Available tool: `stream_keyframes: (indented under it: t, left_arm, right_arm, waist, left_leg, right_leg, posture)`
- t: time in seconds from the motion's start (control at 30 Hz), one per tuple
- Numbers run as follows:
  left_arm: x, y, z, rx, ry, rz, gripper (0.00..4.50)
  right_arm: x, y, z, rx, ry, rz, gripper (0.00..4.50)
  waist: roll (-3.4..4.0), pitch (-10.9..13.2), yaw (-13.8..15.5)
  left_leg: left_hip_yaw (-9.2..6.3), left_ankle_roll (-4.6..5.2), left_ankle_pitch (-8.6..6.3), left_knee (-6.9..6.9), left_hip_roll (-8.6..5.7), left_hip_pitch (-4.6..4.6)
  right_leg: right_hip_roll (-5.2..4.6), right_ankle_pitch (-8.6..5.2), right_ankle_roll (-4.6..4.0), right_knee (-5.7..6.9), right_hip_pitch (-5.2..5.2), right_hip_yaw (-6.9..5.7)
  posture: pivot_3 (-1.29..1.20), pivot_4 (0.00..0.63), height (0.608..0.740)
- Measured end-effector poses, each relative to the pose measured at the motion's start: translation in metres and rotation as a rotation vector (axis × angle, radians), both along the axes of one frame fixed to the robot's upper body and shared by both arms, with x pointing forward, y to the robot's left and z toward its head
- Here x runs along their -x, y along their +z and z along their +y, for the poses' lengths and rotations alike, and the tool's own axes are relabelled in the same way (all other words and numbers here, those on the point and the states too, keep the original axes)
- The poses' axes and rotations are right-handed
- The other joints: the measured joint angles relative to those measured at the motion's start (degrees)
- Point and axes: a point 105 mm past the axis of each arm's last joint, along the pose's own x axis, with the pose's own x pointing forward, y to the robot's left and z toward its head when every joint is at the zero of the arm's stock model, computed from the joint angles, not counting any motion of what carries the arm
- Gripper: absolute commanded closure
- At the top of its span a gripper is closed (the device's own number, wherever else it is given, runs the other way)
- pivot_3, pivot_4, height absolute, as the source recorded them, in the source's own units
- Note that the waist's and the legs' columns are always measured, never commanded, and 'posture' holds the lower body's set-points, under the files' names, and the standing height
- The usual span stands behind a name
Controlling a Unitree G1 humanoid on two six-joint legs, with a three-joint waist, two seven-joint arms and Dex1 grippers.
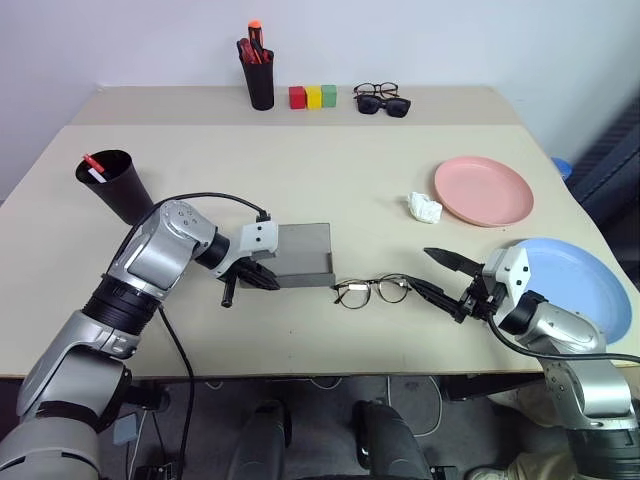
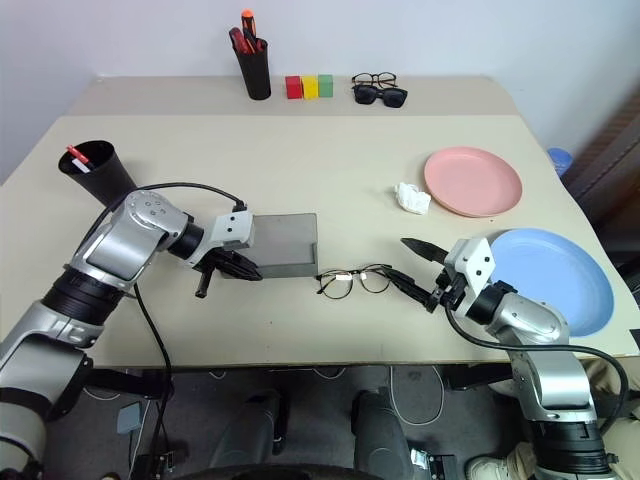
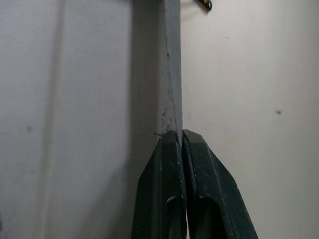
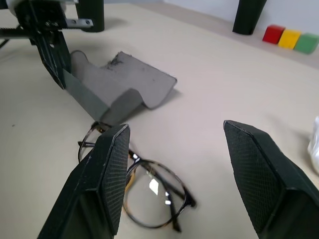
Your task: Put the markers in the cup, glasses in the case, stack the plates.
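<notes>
Our right claw (image 1: 447, 279) gapes beside the glasses (image 1: 372, 291) mid-frame; left claw (image 1: 262, 277) pinches the case (image 1: 300, 254) wall; next, grasp glasses.

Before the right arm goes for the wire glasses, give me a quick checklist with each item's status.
1. Grey hinged spectacle case open: ok.
2. Left gripper shut on the case's edge: ok.
3. Right gripper open: ok.
4. Thin wire-framed glasses between its fingers: not ok, they lie just ahead on the beige table.
5. Glasses beside the case, within easy carry: ok.
6. Pink round plate and light blue round plate stacked: not ok.
</notes>
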Motion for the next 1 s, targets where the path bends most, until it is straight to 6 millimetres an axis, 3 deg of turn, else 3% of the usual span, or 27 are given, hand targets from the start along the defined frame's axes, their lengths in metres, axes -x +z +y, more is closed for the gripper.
stream_keyframes:
  t: [0.27,0.57,0.73,1.0]
  left_arm:
    - [-0.008,0.000,-0.019,0.034,0.000,-0.025,4.47]
    - [-0.024,0.002,-0.020,0.028,0.027,-0.062,4.47]
    - [-0.016,0.002,-0.028,0.016,-0.039,-0.057,4.47]
    - [-0.016,0.001,-0.014,-0.008,-0.035,-0.054,4.47]
  right_arm:
    - [-0.001,-0.006,-0.003,0.014,-0.005,0.006,1.46]
    - [-0.001,-0.007,-0.003,0.015,0.002,0.009,1.46]
    - [-0.002,-0.008,-0.004,0.013,-0.005,0.023,1.46]
    - [-0.002,-0.008,-0.008,0.020,-0.030,0.032,1.46]
  waist:
    - [0.00,0.00,0.17]
    - [0.01,-0.01,-0.03]
    - [0.01,-0.01,0.03]
    - [0.02,-0.02,-0.08]
  left_leg:
    - [0.00,0.01,0.01,0.07,-0.01,-0.01]
    - [0.00,0.01,0.01,0.07,-0.01,0.04]
    - [0.01,0.01,0.01,0.07,-0.01,0.02]
    - [0.00,0.01,0.01,0.06,-0.01,0.04]
  right_leg:
    - [0.00,0.00,0.01,0.00,0.04,0.00]
    - [0.02,0.00,0.02,0.07,0.04,0.00]
    - [0.01,0.01,0.01,0.05,0.05,0.00]
    - [0.02,0.01,0.01,0.08,0.04,0.00]
  posture:
    - [0.00,0.150,0.740]
    - [0.00,0.150,0.740]
    - [0.00,0.150,0.740]
    - [0.00,0.150,0.740]
